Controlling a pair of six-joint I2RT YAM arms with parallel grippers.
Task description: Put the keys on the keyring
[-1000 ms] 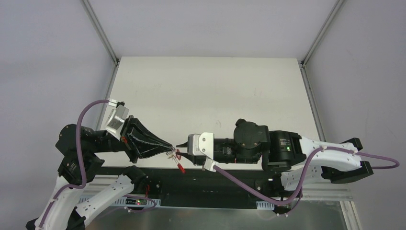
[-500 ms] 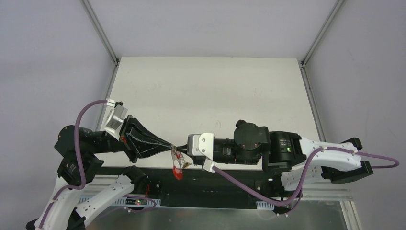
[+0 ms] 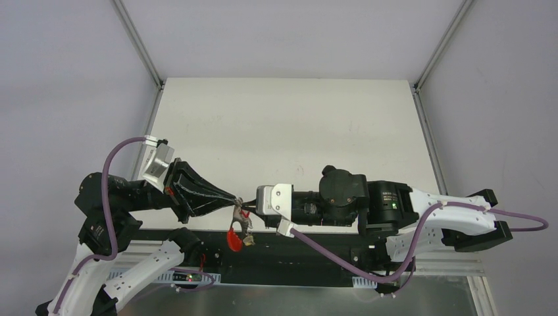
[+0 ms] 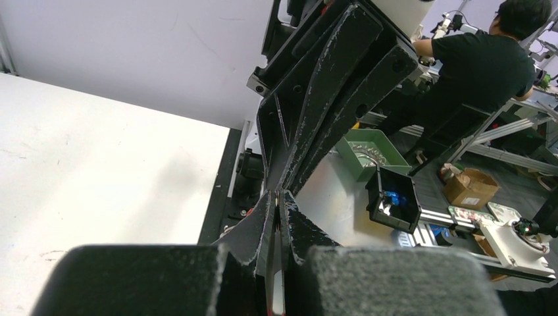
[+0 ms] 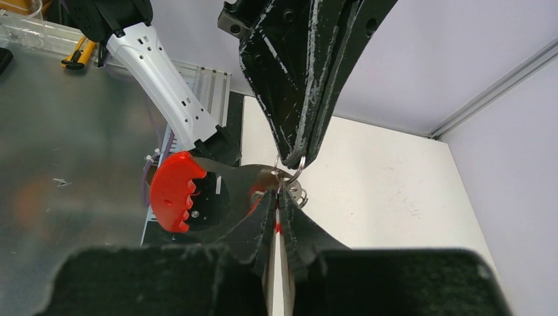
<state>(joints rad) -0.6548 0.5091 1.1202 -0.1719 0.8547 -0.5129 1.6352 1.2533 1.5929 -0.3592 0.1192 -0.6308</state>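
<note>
Both grippers meet tip to tip over the table's near edge. My left gripper (image 3: 235,199) (image 4: 279,197) is shut on the thin silvery keyring (image 5: 294,173), which pokes out below its fingers (image 5: 296,99) in the right wrist view. My right gripper (image 3: 245,206) (image 5: 276,197) is shut on a thin silvery key with a red mark, right under that ring. More keys (image 3: 242,222) (image 5: 299,195) hang in a small bunch beside the tips. A thick red curved loop (image 3: 232,240) (image 5: 172,191) dangles lowest. How the held key sits against the ring is hidden by the fingers.
The white table (image 3: 289,125) stretches away behind the grippers. A black rail (image 3: 309,253) runs along its near edge under the hanging bunch. Metal frame posts (image 3: 137,39) stand at the back corners. Off the table are a green bin (image 4: 368,153) and a black box (image 4: 393,199).
My right gripper has shut against the left gripper's tips. The bunch with the red loop has swung and still hangs below both grippers.
</note>
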